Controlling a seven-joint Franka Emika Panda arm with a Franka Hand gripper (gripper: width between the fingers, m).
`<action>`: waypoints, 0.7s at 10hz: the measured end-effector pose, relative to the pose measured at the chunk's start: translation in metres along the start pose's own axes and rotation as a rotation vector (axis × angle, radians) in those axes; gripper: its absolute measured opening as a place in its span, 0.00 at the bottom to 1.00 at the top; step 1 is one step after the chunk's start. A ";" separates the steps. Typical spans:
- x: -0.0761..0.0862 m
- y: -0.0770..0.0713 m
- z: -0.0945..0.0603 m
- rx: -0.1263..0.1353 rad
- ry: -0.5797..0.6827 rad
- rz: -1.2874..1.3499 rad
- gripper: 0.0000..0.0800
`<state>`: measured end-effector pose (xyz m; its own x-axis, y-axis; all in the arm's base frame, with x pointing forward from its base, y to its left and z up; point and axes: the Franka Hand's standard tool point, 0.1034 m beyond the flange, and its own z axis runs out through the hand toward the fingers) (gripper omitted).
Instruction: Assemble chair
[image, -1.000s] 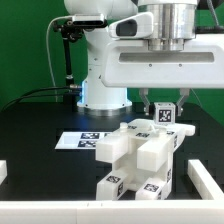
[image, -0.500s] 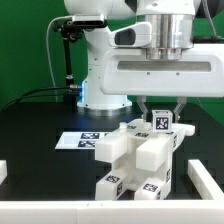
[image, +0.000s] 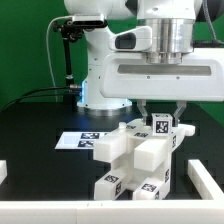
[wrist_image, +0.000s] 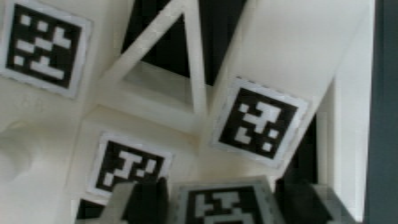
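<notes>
The partly built chair (image: 138, 158) is a cluster of white blocky parts with black-and-white tags, standing at the middle front of the black table. My gripper (image: 160, 122) hangs over its back right corner and is shut on a small white tagged part (image: 160, 126), which now sits down against the top of the chair. In the wrist view the dark fingers (wrist_image: 171, 204) flank that tagged part (wrist_image: 224, 206), and the chair's white tagged faces (wrist_image: 260, 118) fill the view beyond it.
The marker board (image: 82, 141) lies flat on the table behind the chair, towards the exterior view's left. The arm's white base (image: 100, 80) stands at the back. White rails (image: 206, 176) border the table at the sides and front.
My gripper has come straight down with the small tagged part, from a little above the chair to resting against its top. The chair has shifted slightly to the left.
</notes>
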<state>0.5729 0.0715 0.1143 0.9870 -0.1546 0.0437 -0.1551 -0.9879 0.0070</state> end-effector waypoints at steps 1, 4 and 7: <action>0.000 0.000 0.000 0.000 0.000 0.000 0.35; 0.000 0.000 0.000 0.000 0.000 0.000 0.63; 0.000 0.000 0.000 0.000 0.000 0.000 0.80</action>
<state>0.5729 0.0712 0.1142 0.9870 -0.1550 0.0436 -0.1554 -0.9878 0.0071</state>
